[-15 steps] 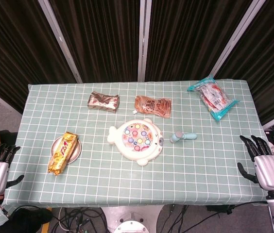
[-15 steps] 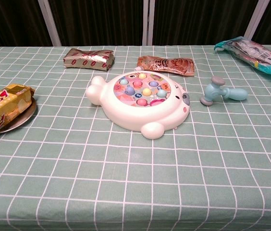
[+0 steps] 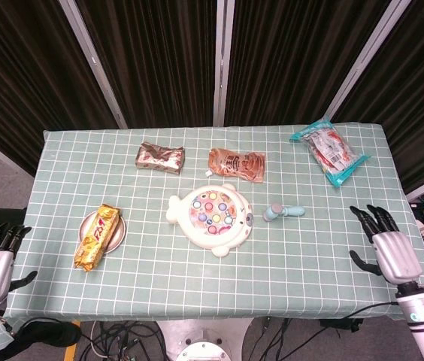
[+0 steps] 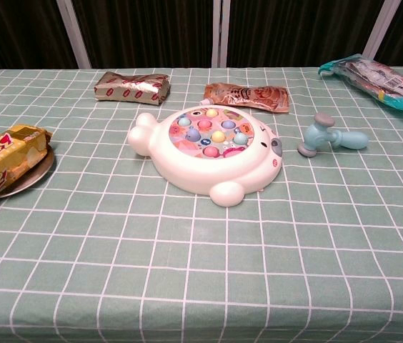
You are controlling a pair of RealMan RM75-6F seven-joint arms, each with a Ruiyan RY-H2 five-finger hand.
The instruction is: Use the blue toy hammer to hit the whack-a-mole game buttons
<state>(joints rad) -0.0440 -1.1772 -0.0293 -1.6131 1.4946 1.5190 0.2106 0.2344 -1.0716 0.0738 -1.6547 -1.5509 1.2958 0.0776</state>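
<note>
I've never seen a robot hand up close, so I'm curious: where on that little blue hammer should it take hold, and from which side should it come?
Probably by the handle of the blue toy hammer, coming from the right with the right hand. The hammer lies flat, its grey head toward the whack-a-mole game and its handle's free end pointing toward that hand, with bare tablecloth around it. The handle is the long, slim part fingers can wrap.

Both views are bright and evenly lit from overhead, so the green checked desk [image 3: 287,256] shows only short, soft shadows tucked under the objects, and the dark curtains [image 3: 159,60] at 12 o'clock stay almost black. Small glints sit on the white game [image 4: 209,153] shell and on the foil packet [image 4: 131,86] at 11 o'clock in the chest view. Focus is sharp centrally; grid lines bow slightly towards the head view's edges.
</note>
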